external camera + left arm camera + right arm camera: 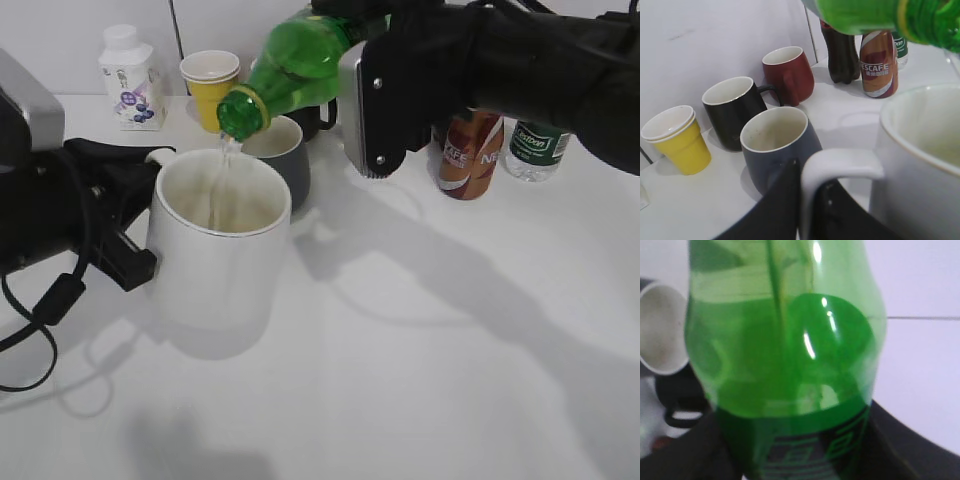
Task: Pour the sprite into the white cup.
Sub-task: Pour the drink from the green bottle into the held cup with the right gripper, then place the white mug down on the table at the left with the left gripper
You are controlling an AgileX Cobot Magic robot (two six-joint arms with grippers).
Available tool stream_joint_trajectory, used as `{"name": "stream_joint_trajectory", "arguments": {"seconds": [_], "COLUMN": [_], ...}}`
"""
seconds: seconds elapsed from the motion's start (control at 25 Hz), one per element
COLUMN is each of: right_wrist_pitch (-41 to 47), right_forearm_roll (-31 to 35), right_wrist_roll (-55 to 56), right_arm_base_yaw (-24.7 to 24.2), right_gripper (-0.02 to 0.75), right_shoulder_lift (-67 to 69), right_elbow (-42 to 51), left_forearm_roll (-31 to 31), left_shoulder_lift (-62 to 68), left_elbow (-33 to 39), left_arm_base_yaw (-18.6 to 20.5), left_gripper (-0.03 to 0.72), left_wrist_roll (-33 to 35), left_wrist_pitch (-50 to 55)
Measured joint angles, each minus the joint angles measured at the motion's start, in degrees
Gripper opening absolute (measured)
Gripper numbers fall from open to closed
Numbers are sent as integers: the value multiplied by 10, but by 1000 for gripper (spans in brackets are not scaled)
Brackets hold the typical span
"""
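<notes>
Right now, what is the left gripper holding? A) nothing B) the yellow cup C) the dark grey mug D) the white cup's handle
D: in the left wrist view the left gripper has its fingers on either side of the handle of the white cup, while the sprite is tipped over the cup with a thin stream running in.
</notes>
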Motion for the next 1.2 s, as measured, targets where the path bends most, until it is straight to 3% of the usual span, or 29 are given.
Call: {"name": "stream_joint_trajectory", "arguments": {"seconds": [0.16,0.28,0.48,0.6,0.76,0.96,1.2], "right_wrist_pitch": [0,0,4,8,11,12,15], "right_forearm_roll": [-12,-57,-75,-41,38,90,95], "right_wrist_roll": [94,186,390,537,674,773,814], "right_arm_base_yaw": [0,0,0,0,0,0,0], "right_gripper": [396,396,396,396,396,396,396], "right_shoulder_lift": [1,1,1,1,1,1,1], "right_elbow": [4,19,47,52,52,53,77], "left_forearm_roll": [0,0,0,-18,-110,-171,-171], "left_shoulder_lift": [0,0,0,0,0,32,158], "left_elbow": [0,0,0,1,1,1,-1], "left_arm_base_yaw": [0,0,0,0,8,84,201], "left_gripper": [41,41,41,41,41,41,41], "left_wrist_roll": [0,0,0,1,1,17,18], "left_wrist_pitch": [0,0,0,-8,-58,-158,-253]}}
